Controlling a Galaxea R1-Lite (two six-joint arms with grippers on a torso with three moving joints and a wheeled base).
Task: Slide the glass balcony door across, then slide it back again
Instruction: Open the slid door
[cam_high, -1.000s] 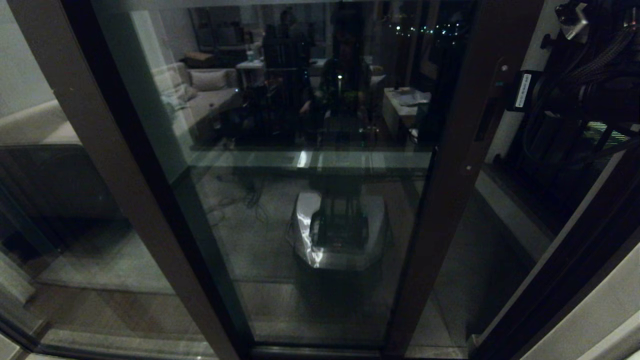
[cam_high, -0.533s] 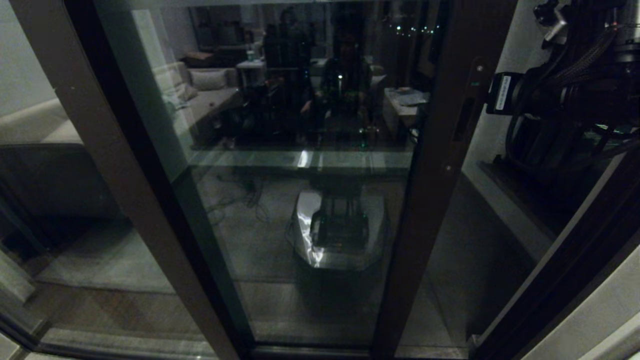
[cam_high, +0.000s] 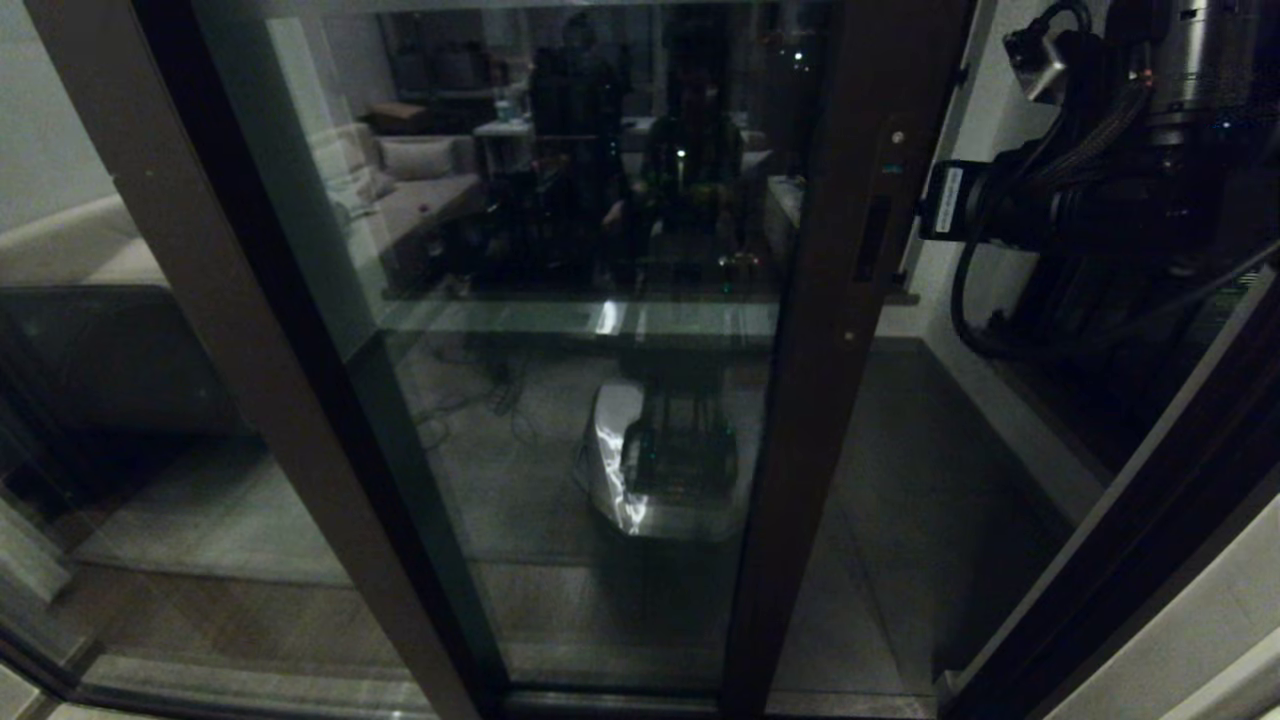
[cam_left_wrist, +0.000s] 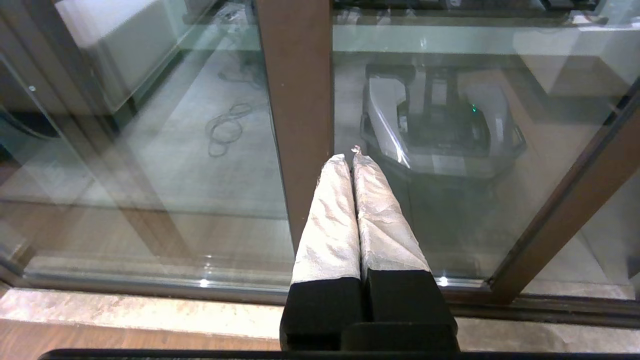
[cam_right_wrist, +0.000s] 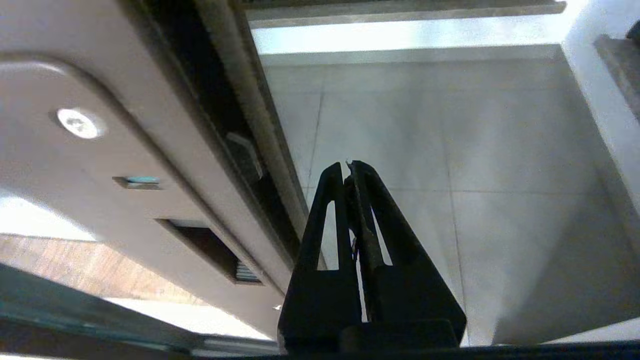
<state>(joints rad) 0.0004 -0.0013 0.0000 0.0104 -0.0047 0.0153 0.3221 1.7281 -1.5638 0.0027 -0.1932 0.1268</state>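
Head view, glass balcony door (cam_high: 600, 330) upright, stile vertical, right tool (cam_right_wrist: 348, 167) closed beside it, left tool (cam_left_wrist: 352, 156) closed.

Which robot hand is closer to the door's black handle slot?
The right one. The right gripper, fingers shut, sits just beside the edge of the glass balcony door, next to its handle slot. The left gripper, also shut, points low at the plain brown post.

The glass balcony door (cam_high: 600, 400) stands in front of the robot, with its handle stile (cam_high: 830, 330) at its right edge. The right gripper (cam_right_wrist: 348, 167) is just beside that edge, over the balcony floor (cam_high: 900, 520). The fixed post (cam_high: 230, 330) stands at the left.
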